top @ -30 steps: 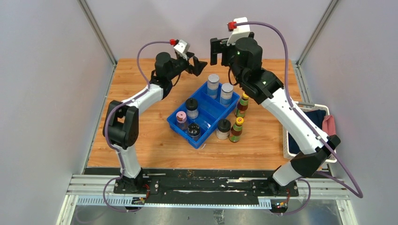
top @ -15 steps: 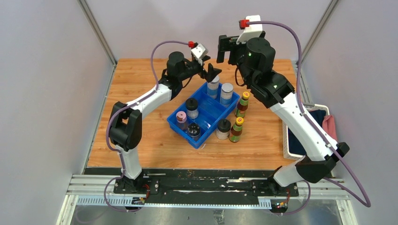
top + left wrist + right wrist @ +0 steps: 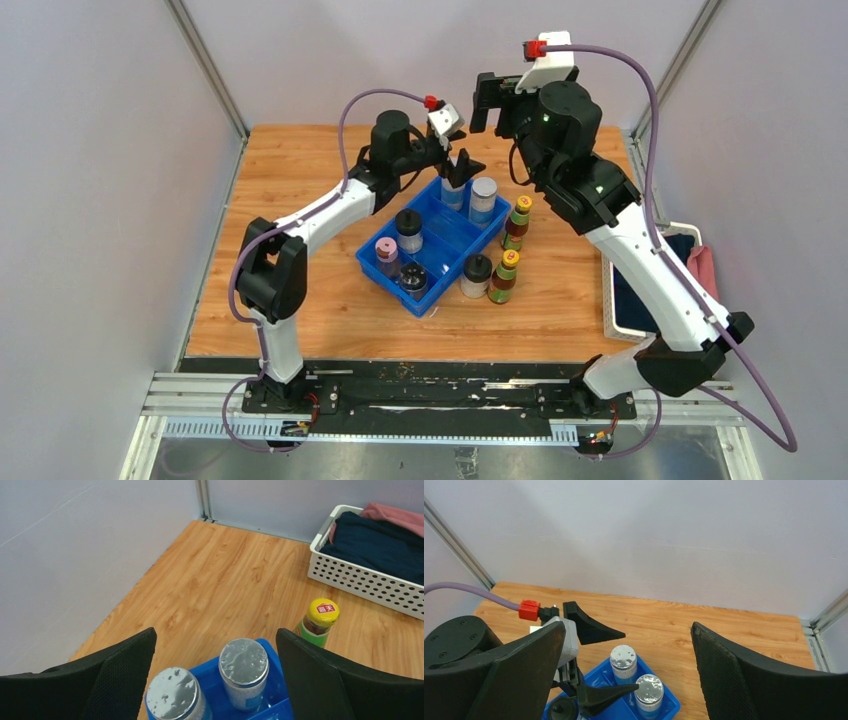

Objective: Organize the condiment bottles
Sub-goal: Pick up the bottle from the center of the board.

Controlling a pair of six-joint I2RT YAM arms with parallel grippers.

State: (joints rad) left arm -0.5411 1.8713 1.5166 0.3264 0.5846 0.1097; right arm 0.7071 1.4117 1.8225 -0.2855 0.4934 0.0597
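Since a second ago the left arm has swung to the right from off the tray's far-left side. The left jaws now hang over the far compartment of the blue tray. I see that arm stretched long, with its upper link rising from the base and its forearm running forward and to the right. The wrist points right and slightly down.

On my left wrist view the left jaws are spread wide, one at each side of the frame, and grip nothing. The two grey-lidded jars stand upright side by side just below them in that far compartment, untouched.

The right arm has meanwhile lifted and drawn away to the right. It is reared high, elbow low at the right of the bench, forearm climbing to a wrist above the far edge. The right jaws point forward, fully released and empty.

Nearer me in the tray stand a black-lidded jar and a pink-lidded jar. Out on the bench, a loose black-lidded jar sits just beside the tray's right wall. The yellow-capped bottles stand upright along that same side. The white basket of cloths lies at the bench's right edge.
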